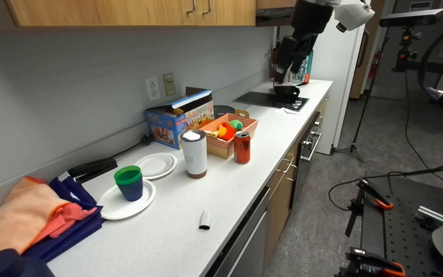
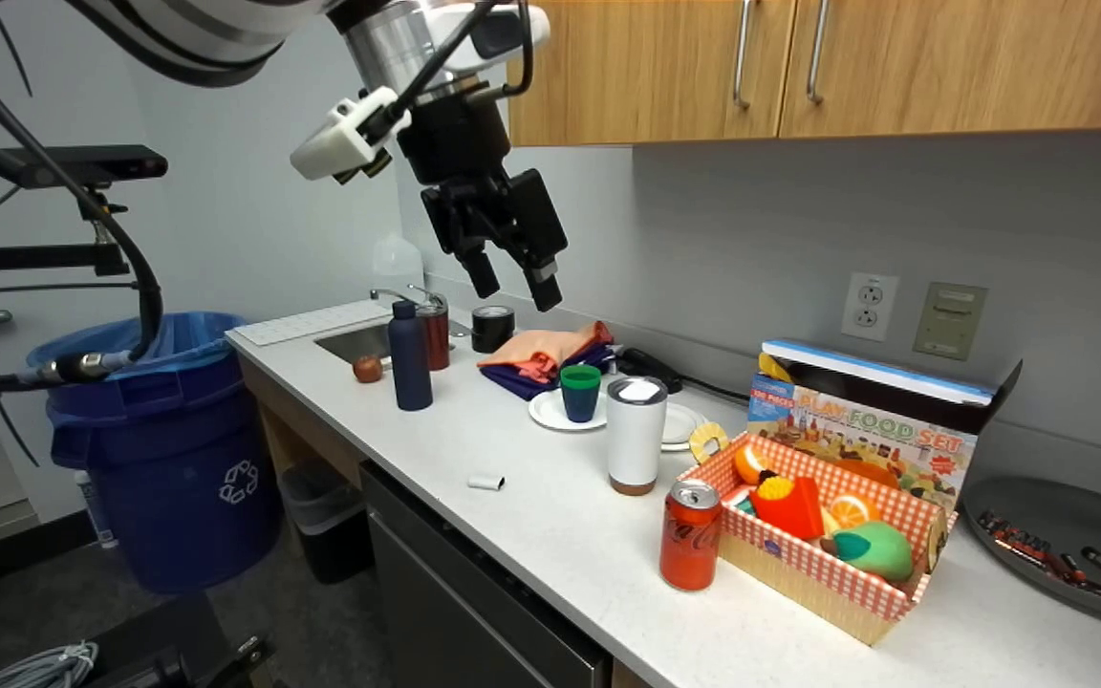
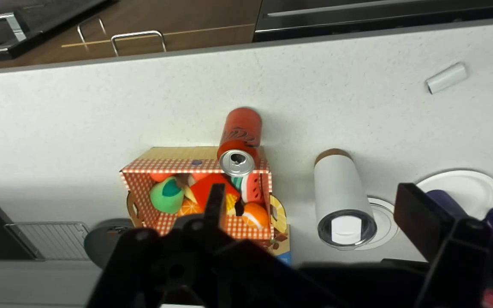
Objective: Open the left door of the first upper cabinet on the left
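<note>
The wall-mounted, flat-fronted honey-brown wood cabinet (image 1: 137, 13) sits above the flat white surface (image 1: 175, 200); its left door (image 2: 646, 76) is closed, so opening seems not begun. The black fingers (image 3: 417, 220) stand apart, holding nothing, clear of the slim silver handle (image 2: 742, 57). Reaching, gripping, pulling remain.

Upper cab (image 2: 856, 72) smooth wood w/ shiny metal hndls (image 2: 818, 48); claw (image 2: 514, 280) mostly matt; can (image 2: 691, 535) glossy metal.

In an exterior view I have a white tumbler (image 1: 195, 156) on the bench (image 1: 148, 246); around it I read basket (image 1: 220, 147) at two o'clock, red can (image 1: 242, 147) three, white tube (image 1: 205, 220) six, plates (image 1: 125, 209) eight, box (image 1: 181, 125) eleven.
</note>
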### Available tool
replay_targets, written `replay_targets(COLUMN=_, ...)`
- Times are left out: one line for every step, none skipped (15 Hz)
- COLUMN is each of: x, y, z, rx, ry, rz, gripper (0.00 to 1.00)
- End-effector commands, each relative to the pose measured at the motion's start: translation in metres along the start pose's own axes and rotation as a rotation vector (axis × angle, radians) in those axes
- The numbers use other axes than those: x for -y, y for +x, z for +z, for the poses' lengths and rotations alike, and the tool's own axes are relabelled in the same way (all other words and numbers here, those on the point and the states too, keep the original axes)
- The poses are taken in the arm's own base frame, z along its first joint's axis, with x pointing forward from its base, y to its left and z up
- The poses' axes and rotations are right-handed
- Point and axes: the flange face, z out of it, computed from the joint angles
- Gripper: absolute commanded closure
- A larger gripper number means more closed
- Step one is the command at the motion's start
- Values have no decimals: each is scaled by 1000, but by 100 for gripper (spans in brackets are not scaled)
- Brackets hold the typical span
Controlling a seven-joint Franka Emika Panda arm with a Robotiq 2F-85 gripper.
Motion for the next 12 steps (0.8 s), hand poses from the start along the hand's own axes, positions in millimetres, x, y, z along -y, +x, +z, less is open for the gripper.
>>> replay_targets(x=-1, y=-1, z=2, rx=7, ry=-5, rz=-1, gripper=0)
replay_targets(x=0, y=-3, z=4, rx=13, ry=-6, rz=-2, gripper=0)
replay_targets(x=0, y=-3, z=5, rx=14, ry=-6, rz=-4, gripper=0)
replay_targets(x=1, y=-3, z=5, rx=15, ry=-6, rz=-4, gripper=0)
replay_targets(x=1, y=-3, z=5, rx=15, ry=-6, rz=-5, gripper=0)
replay_targets(x=1, y=-3, z=5, rx=15, ry=-7, rz=-5, gripper=0)
replay_targets(x=1, y=-3, z=5, rx=15, ry=-7, rz=-5, gripper=0)
replay_targets(x=1, y=-3, z=5, rx=15, ry=-7, rz=-5, gripper=0)
replay_targets(x=1, y=-3, z=5, rx=16, ry=-7, rz=-5, gripper=0)
replay_targets(x=0, y=-3, z=5, rx=10, ry=-21, rz=-9, gripper=0)
replay_targets(x=19, y=43, z=37, rx=8, ry=-4, rz=-26, gripper=0)
replay_targets(x=16, y=54, z=32, rx=-7, ry=-6, rz=-35, gripper=0)
